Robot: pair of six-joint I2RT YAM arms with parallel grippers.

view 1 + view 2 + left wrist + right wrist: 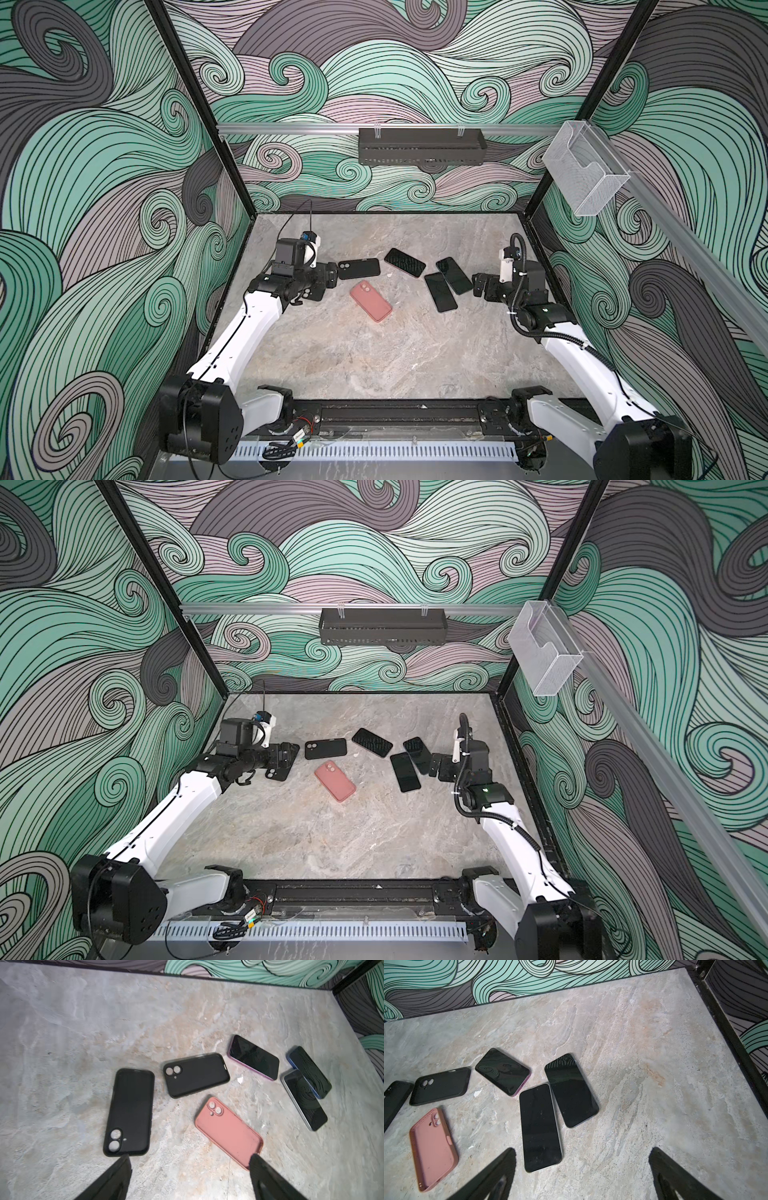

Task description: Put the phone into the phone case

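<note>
Six items are laid flat on the table (374, 353), toward its rear; cases are grouped left, phones right. The leftmost case (129, 1111) is set beside the second case (359, 268); the third case (370, 301) is placed in front of both. The rear phone (404, 261) is found just right of the second case; the right phone (454, 275) and the front phone (440, 292) are laid touching, side by side.

Soft, even light casts faint shadows; the purple-edged phone (502, 1071) mirrors the wall (508, 980); wrist views look soft.
</note>
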